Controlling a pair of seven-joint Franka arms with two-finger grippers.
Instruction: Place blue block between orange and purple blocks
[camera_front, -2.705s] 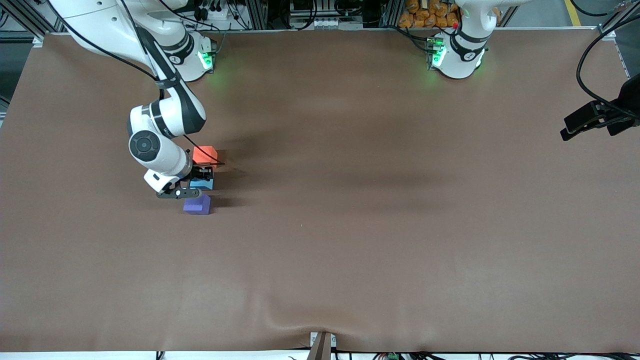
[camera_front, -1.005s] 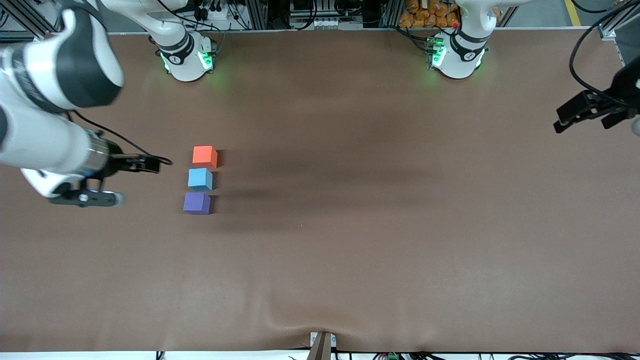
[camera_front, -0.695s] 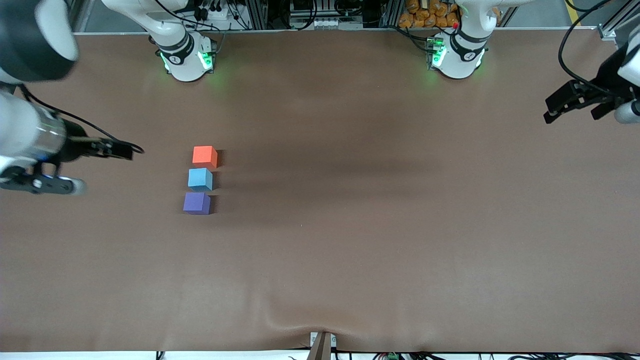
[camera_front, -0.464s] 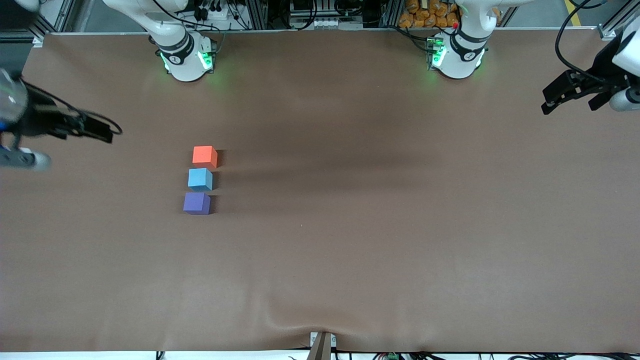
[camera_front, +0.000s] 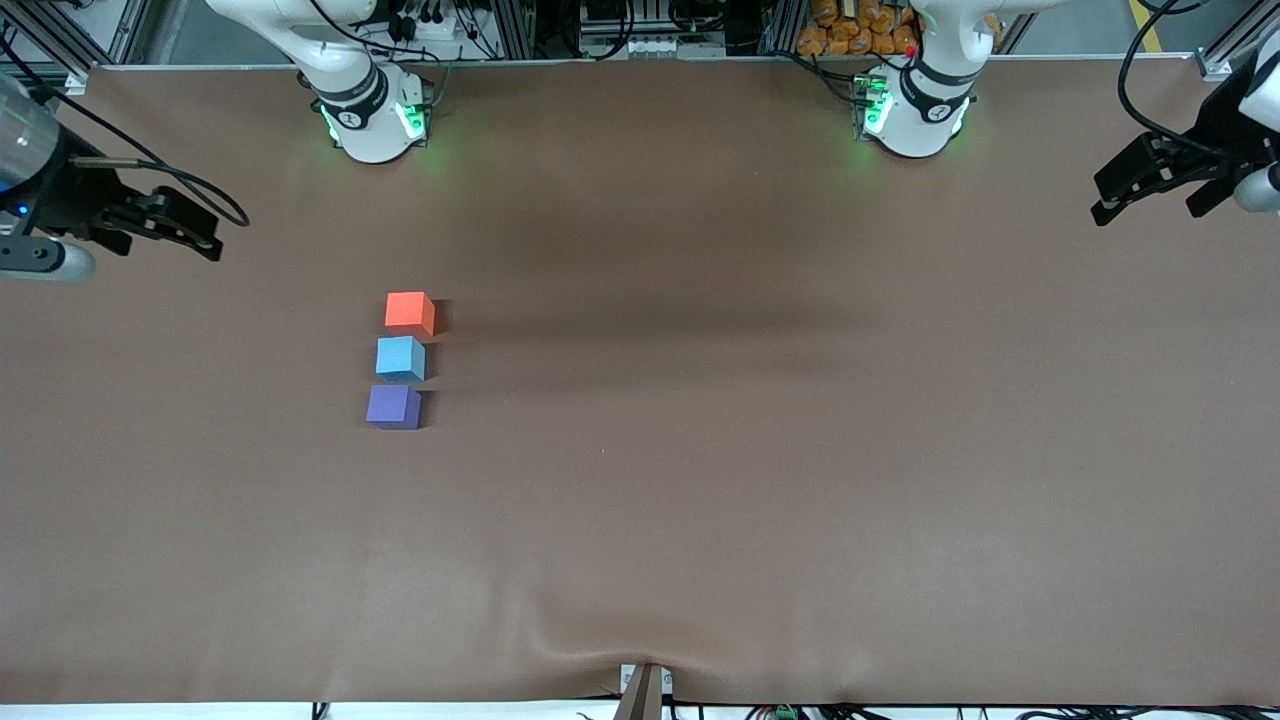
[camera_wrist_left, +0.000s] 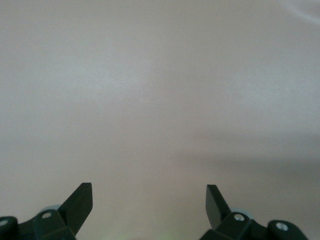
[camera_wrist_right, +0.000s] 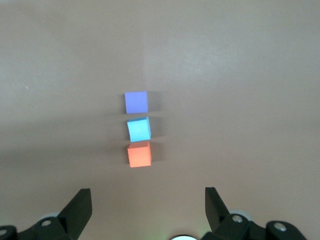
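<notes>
Three small cubes stand in a close row on the brown table. The orange block (camera_front: 409, 312) is farthest from the front camera, the blue block (camera_front: 400, 358) is in the middle, and the purple block (camera_front: 393, 406) is nearest. In the right wrist view the purple block (camera_wrist_right: 136, 102), blue block (camera_wrist_right: 138, 129) and orange block (camera_wrist_right: 139, 154) line up the same way. My right gripper (camera_front: 210, 238) is open and empty, raised over the table's edge at the right arm's end, well clear of the blocks; it also shows in its own view (camera_wrist_right: 148, 200). My left gripper (camera_front: 1145, 213) waits open and empty over the left arm's end (camera_wrist_left: 149, 197).
The brown table cover (camera_front: 700, 480) has a small wrinkle at its near edge. The two arm bases (camera_front: 370, 120) stand along the edge farthest from the front camera. The left wrist view shows only bare cover (camera_wrist_left: 160, 90).
My right gripper let go of the blue block between the orange and purple blocks, then rose and pulled away toward the right arm's end. The left gripper shifted slightly.
</notes>
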